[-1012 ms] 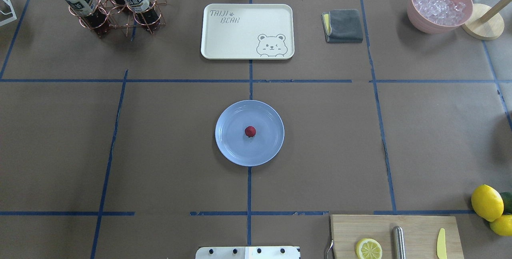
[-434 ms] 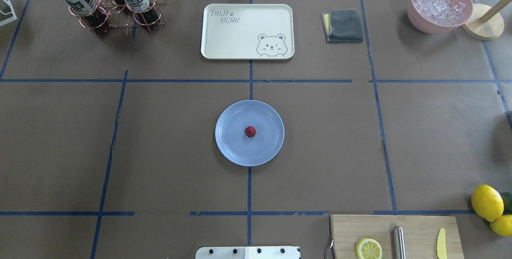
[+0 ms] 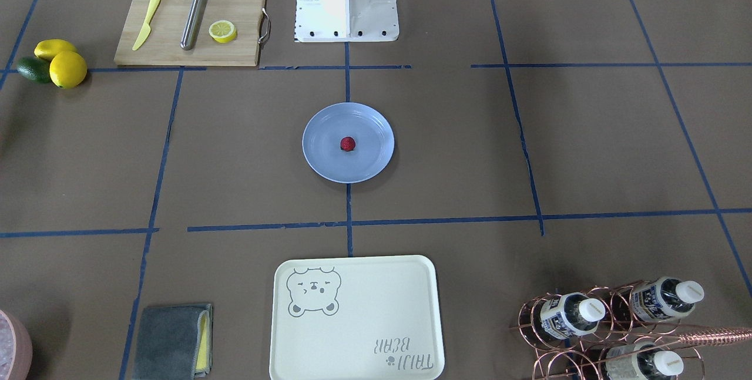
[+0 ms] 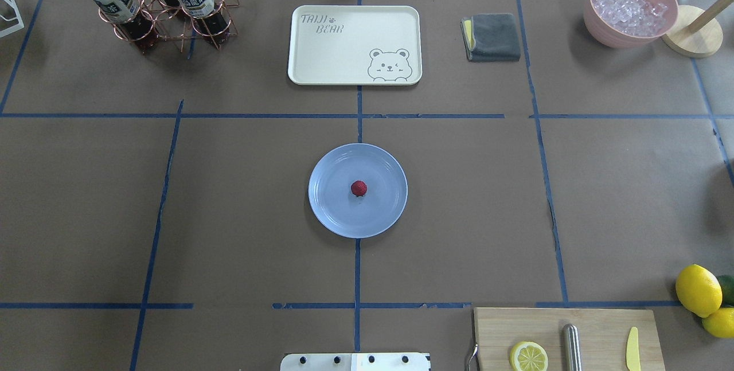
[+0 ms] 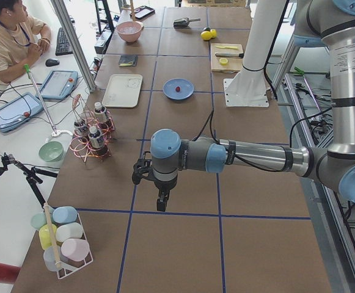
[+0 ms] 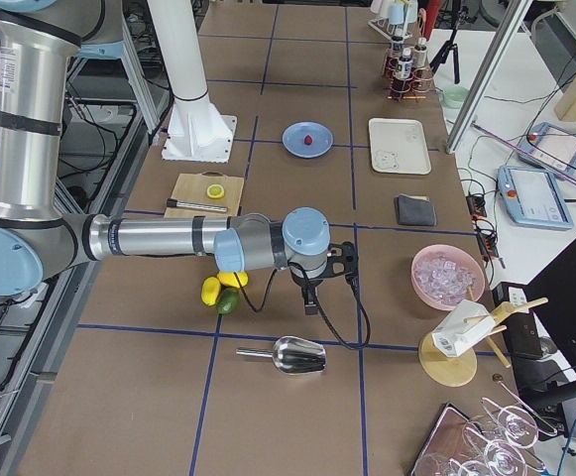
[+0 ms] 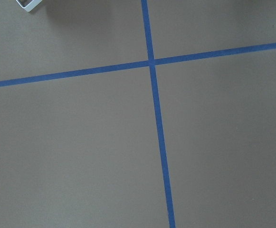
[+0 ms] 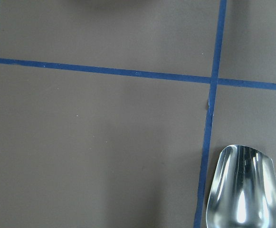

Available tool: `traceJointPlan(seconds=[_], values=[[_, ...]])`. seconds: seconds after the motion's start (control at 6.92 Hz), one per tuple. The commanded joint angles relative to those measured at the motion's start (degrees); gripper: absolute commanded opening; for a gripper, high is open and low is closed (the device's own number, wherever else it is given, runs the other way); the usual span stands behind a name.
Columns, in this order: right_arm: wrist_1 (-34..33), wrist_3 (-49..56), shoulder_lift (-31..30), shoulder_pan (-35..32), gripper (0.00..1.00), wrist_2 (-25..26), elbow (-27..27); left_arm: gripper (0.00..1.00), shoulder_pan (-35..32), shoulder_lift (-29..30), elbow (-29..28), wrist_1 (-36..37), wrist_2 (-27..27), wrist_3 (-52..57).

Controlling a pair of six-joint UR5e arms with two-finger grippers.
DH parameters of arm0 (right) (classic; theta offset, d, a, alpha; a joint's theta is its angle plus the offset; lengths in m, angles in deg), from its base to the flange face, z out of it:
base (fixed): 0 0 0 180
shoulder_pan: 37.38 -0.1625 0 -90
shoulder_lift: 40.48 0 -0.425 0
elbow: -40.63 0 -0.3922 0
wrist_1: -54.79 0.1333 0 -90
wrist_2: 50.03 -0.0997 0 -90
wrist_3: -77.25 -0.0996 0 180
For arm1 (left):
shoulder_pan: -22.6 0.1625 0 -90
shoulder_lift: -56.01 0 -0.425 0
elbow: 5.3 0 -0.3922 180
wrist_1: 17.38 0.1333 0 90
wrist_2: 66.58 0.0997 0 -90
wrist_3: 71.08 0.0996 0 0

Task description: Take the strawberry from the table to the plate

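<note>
Strawberry: the strawberry (image 4: 359, 188) sits at about the middle of the plate (image 4: 332, 216), touching its floor and apart from the rim all round.
Its axis: from above the berry reads as nearly round, so no long axis can be told.
Plate: it lies flat at the centre of the table (image 4: 229, 216), over a blue tape line, with bare paper around it.
Task state: judged from how things lie, the berry is already where the task wants it, and no carrying step looks left to do.
Left gripper: the left gripper (image 5: 160, 204) hangs pointing down over bare table at the robot's left end. It holds nothing, but whether it is open cannot be told, since its wrist view shows only a tape cross.
Right gripper: the right gripper (image 6: 310, 305) hangs over the table's right end, just beside the lemons (image 6: 221, 288) and near a metal scoop (image 8: 242, 190). Its opening cannot be told either.
Direction: the berry lies toward the table's middle from each gripper, well apart from both, and neither arm looks clearly nearer.
Further out: a cream tray (image 4: 344, 55) lies beyond the plate, and a cutting board (image 4: 550, 325) sits near the robot's base.
</note>
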Motion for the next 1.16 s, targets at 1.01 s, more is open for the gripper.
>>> traceJointPlan(seconds=[1.01], values=[[1.1, 2.6, -1.1, -0.2, 1.00, 5.5, 2.6, 1.00, -0.2, 0.0, -0.4, -0.5, 2.9, 2.7]])
